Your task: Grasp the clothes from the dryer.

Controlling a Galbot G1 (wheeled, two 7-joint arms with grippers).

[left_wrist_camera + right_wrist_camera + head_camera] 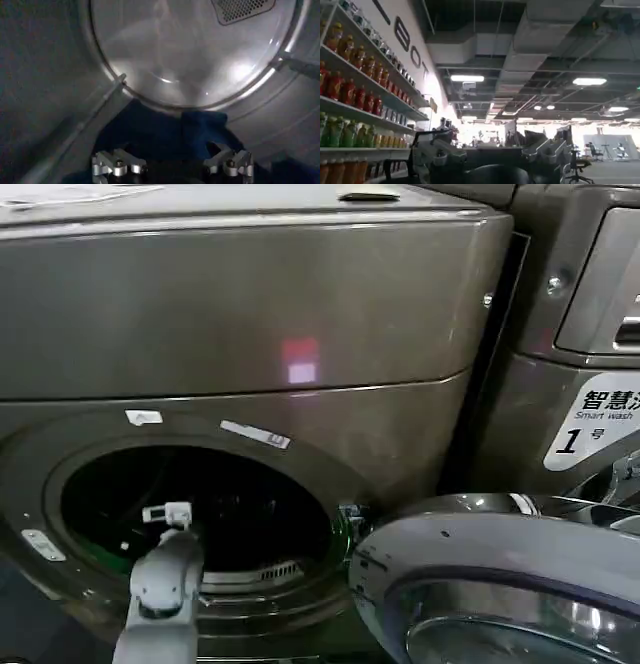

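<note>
Clothes [165,135] of dark navy fabric lay in a heap on the drum floor inside the dryer [250,314], against the shiny far wall of the drum. Left arm reached through the round porthole, and the left pincer [172,165] hung just above the near edge of the fabric with its fingers [117,164] spread wide, holding nothing. The grey-rimmed glass door [500,574] stood swung open at the right of the porthole. The right pincer [490,160] was parked away from the machine, pointed toward a shelf of bottles [355,90]; I could not tell if it was spread or pressed together.
</note>
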